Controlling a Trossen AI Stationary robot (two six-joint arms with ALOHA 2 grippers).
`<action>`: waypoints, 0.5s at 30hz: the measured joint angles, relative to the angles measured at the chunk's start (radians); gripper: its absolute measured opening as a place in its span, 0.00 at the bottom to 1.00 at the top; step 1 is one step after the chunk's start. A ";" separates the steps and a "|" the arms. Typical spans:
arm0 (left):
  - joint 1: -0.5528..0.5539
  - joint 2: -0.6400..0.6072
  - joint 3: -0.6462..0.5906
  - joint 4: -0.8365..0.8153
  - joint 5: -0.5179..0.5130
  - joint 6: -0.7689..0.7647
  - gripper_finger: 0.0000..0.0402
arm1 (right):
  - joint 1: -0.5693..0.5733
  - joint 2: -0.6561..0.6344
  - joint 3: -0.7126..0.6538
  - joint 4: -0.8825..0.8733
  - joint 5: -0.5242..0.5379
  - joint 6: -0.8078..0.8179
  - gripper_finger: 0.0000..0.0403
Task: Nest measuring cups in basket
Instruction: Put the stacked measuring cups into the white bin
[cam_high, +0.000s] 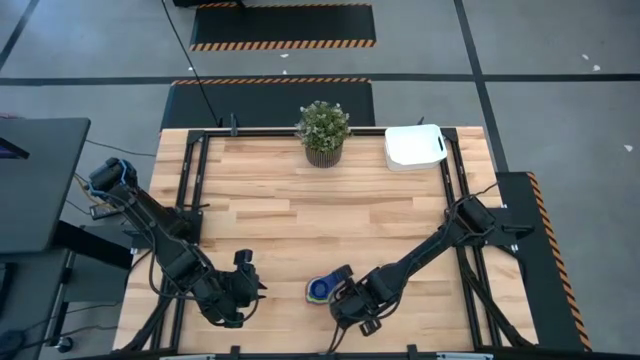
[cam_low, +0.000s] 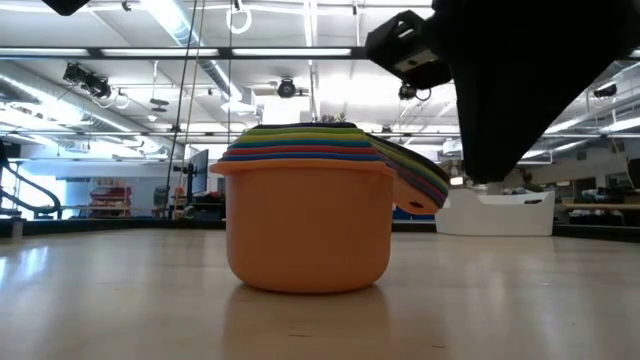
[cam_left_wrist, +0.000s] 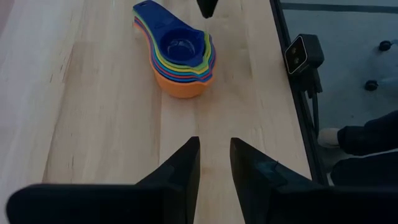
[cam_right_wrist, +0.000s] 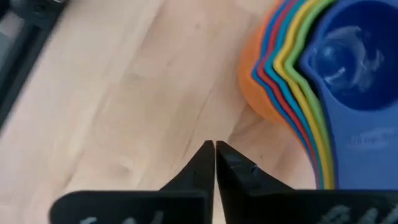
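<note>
Measuring cups (cam_high: 322, 289) sit nested in one stack on the wooden counter (cam_high: 300, 210), near its front edge, not in the white basket (cam_high: 413, 146), which stands well apart at the far right corner beside a potted plant (cam_high: 323, 131). From above, only the blue top cup and a rim of other colours show. The low view gives what that misses: the orange cup (cam_low: 308, 228) is the outermost and rests on the counter, with the coloured rims banded above it and the handles fanned off to one side. The left wrist view shows the dark blue cup (cam_left_wrist: 180, 45) innermost.

Right end effector (cam_high: 349, 305) hangs just beside the stack, on its right; its own wrist view shows the fingers (cam_right_wrist: 198, 167) pressed together, tips nearly touching, holding nothing, with the orange wall of the stack close by. Left end effector (cam_high: 244, 291) waits to the left of the stack, apart from it, fingers (cam_left_wrist: 184, 168) parted with a narrow gap and empty.
</note>
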 joint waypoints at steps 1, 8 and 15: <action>0.000 0.000 0.000 0.000 0.000 0.000 0.24 | 0.000 0.000 0.001 0.008 -0.016 -0.001 0.07; 0.000 0.000 0.000 0.000 0.000 0.000 0.24 | 0.002 0.000 0.001 0.011 -0.055 -0.001 0.23; 0.000 0.000 0.000 0.000 0.000 0.000 0.24 | 0.014 0.000 0.016 -0.011 -0.051 -0.081 0.39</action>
